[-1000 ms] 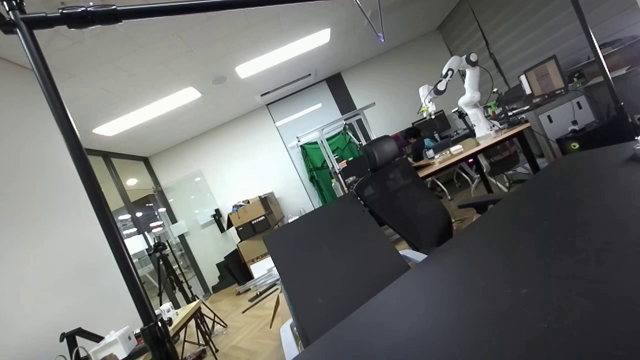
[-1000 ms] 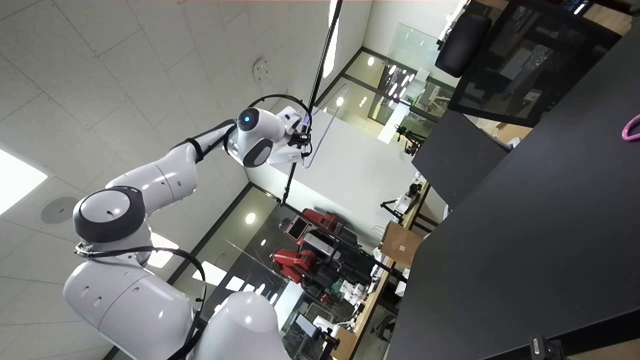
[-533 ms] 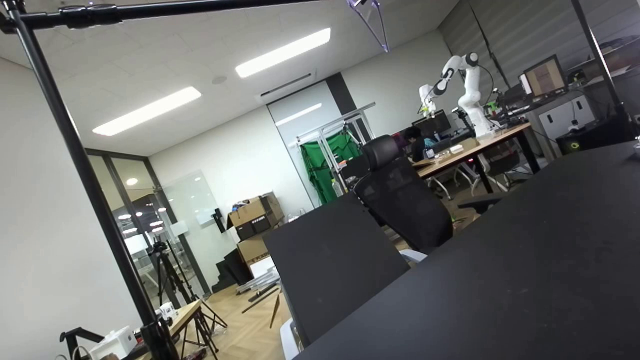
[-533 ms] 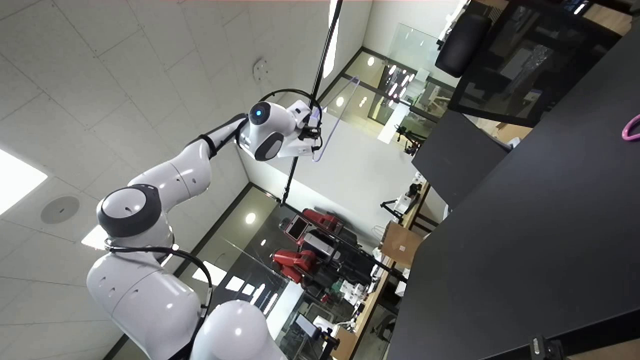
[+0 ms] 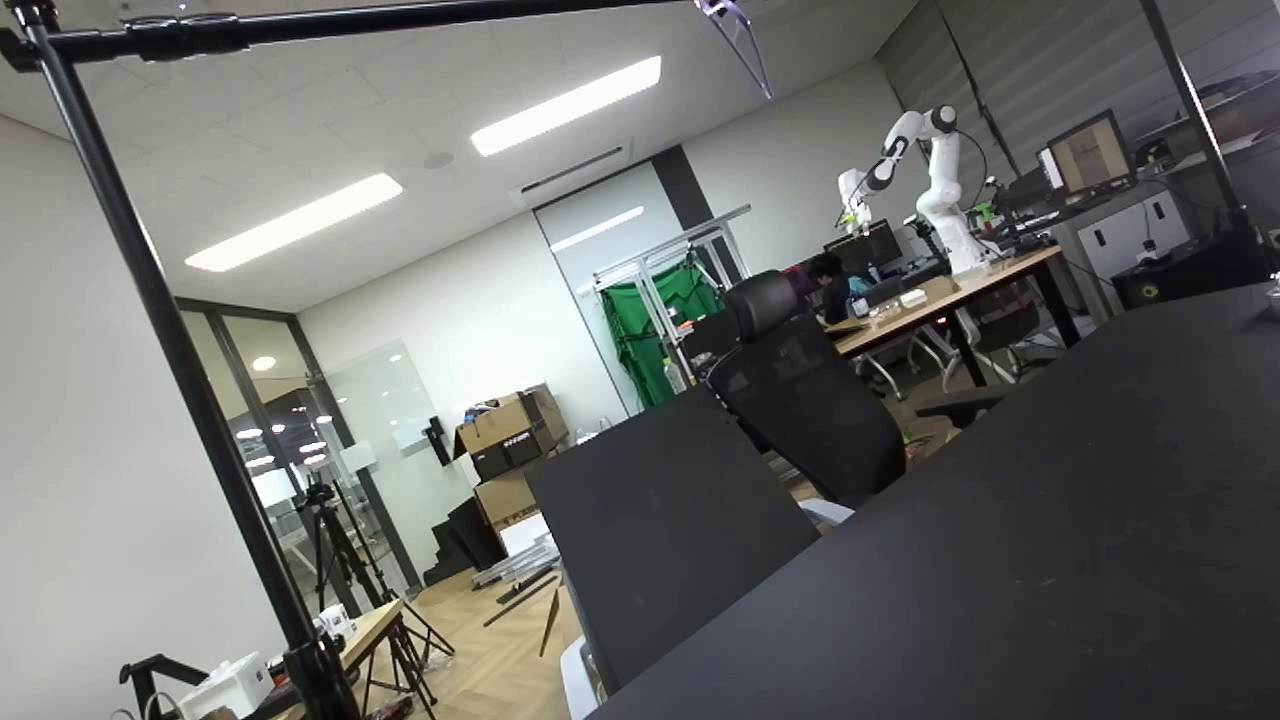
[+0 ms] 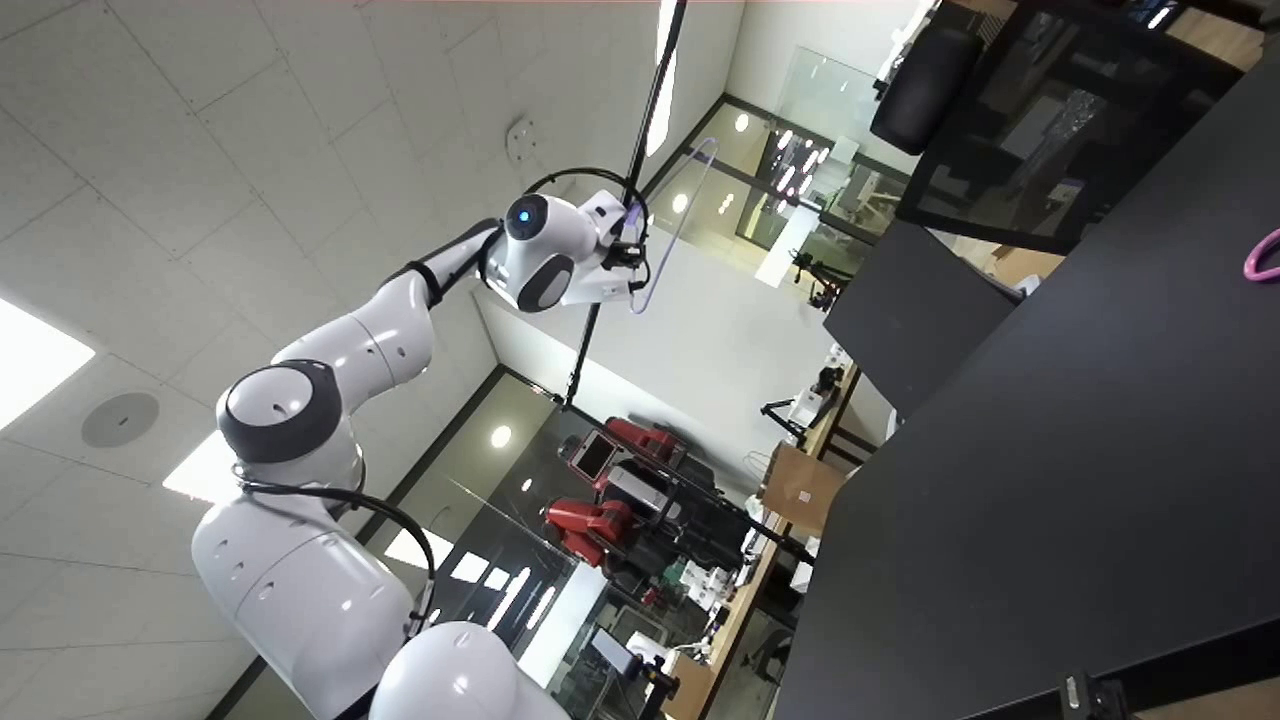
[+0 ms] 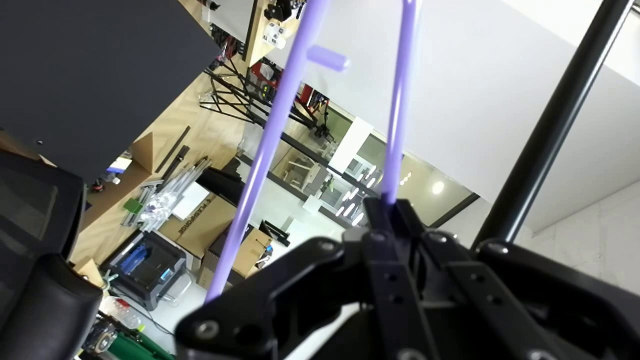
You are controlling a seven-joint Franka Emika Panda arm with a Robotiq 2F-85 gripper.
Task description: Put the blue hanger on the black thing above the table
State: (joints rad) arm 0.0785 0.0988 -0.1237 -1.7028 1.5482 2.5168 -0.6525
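Inspected in the wrist view a black metal two-finger gripper (image 7: pixel 393 210), with fingertips pinching one slender bar of a glossy light-purple plastic hanger (image 7: pixel 257 177). Noted on another bar of the same hanger, well apart from the fingertips, a short round-ended peg (image 7: pixel 327 57) pointing toward the gripped bar. Located the hanger in the grip, raised in the air above the level of a matt black flat tabletop (image 5: pixel 950 560). Recorded to the right of the hanger in the wrist view a straight, glossy black tubular pole (image 7: pixel 553 125), running down behind the gripper and apart from both visible bars. Cannot tell from the exterior views whether touching that pole elsewhere. Found in an exterior view a white, smooth-shelled jointed robot arm (image 6: pixel 340 350) extended as far as the hanger, with a thin black cable (image 6: pixel 588 171) arching over the wrist. Logged at the frame's edge a bright pink rounded loop (image 6: pixel 1252 266), partly cut off, seen against the tabletop. Sighted beyond the tabletop a black mesh-backed office chair (image 5: pixel 815 410) with a padded headrest.
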